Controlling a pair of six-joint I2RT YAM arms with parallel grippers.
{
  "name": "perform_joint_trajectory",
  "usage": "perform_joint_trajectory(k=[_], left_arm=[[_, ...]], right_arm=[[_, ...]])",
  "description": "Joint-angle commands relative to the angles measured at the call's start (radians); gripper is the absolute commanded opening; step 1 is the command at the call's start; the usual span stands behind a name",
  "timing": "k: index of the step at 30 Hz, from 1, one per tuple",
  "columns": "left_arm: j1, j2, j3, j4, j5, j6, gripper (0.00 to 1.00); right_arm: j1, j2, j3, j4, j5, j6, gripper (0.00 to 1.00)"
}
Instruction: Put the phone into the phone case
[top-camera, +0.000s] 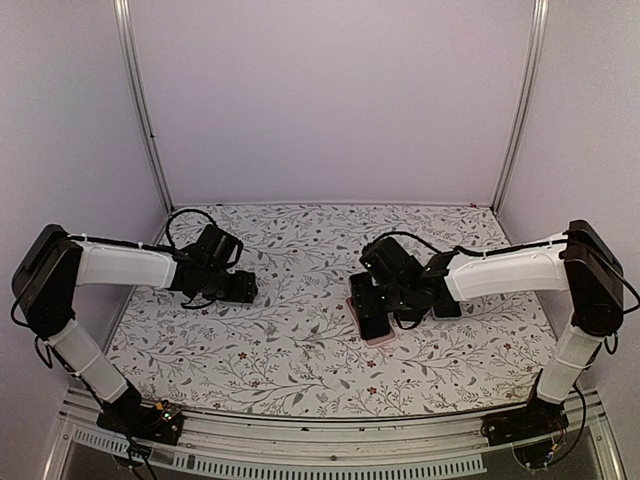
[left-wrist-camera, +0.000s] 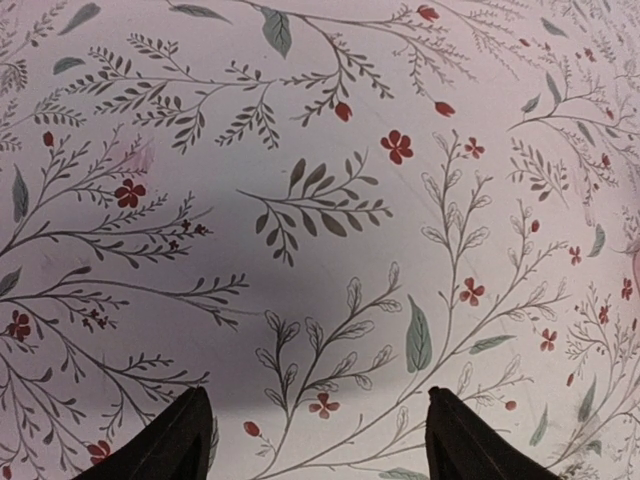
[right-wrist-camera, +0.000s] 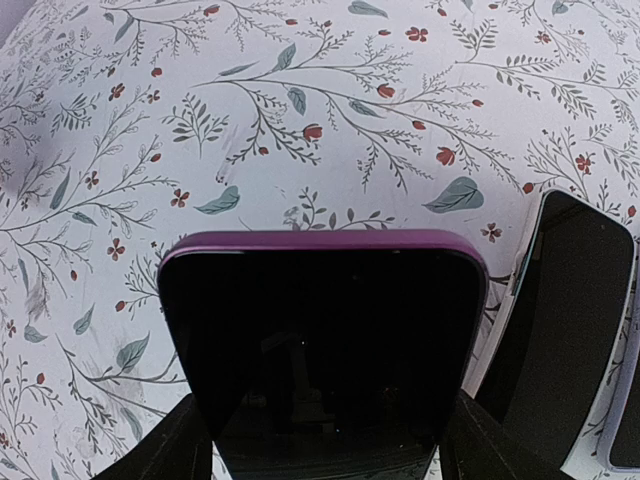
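Over the phone case (right-wrist-camera: 575, 330), my right gripper (right-wrist-camera: 330, 440) pinched the purple-edged phone (right-wrist-camera: 320, 340) by its sides; well apart from the case, my left gripper (left-wrist-camera: 318, 440) hung spread wide above the floral cloth (left-wrist-camera: 320, 200).

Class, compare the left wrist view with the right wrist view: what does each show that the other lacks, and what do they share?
Only the left wrist view: the left gripper open, with nothing between its fingers. Only the right wrist view: the right gripper shut on the purple-edged phone, and a dark, pale-rimmed object, probably another phone, lying to the phone's right. Both: the floral tablecloth.
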Motion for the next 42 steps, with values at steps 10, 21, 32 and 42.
perform_joint_trajectory(k=[10,21,32,42], left_arm=[[0.005,0.006,-0.011,0.015,0.008,0.008,0.75],[0.004,0.010,-0.016,0.014,0.005,0.006,0.75],[0.005,0.012,-0.018,0.015,0.006,0.002,0.75],[0.005,0.007,-0.026,0.014,0.004,0.001,0.75]], right_arm=[[-0.005,0.047,0.035,-0.044,0.060,-0.103,0.19],[-0.005,0.069,0.026,-0.059,-0.028,-0.127,0.18],[-0.013,0.154,0.093,-0.213,-0.076,-0.151,0.26],[-0.032,0.191,0.096,-0.248,-0.097,-0.124,0.43]])
